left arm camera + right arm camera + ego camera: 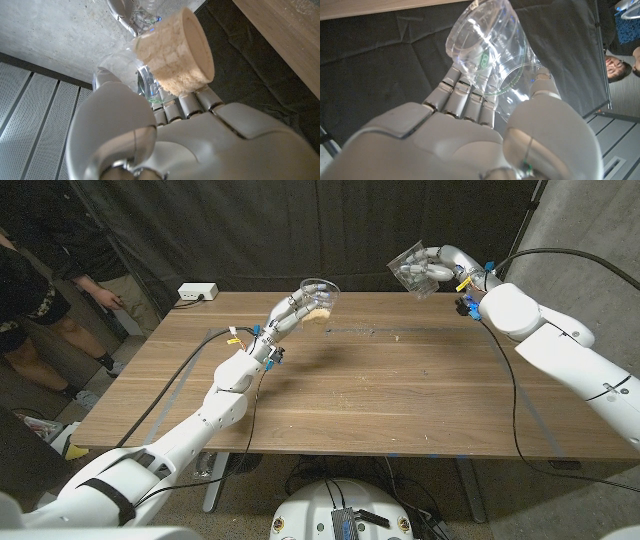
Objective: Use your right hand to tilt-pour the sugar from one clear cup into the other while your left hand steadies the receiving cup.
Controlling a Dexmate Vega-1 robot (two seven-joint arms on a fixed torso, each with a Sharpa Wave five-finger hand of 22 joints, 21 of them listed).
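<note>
Above wooden table (400,390), right hand (432,270) grips tilted empty cup (409,264).

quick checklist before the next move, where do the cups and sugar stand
1. Right hand grips the clear cup: ok.
2. That cup looks empty of sugar: ok.
3. Left hand grips the receiving cup: ok.
4. Sugar sits in the receiving cup: ok.
5. Receiving cup upright: ok, it looks roughly upright and held above the table.
6. Cups apart, no contact: ok.
</note>
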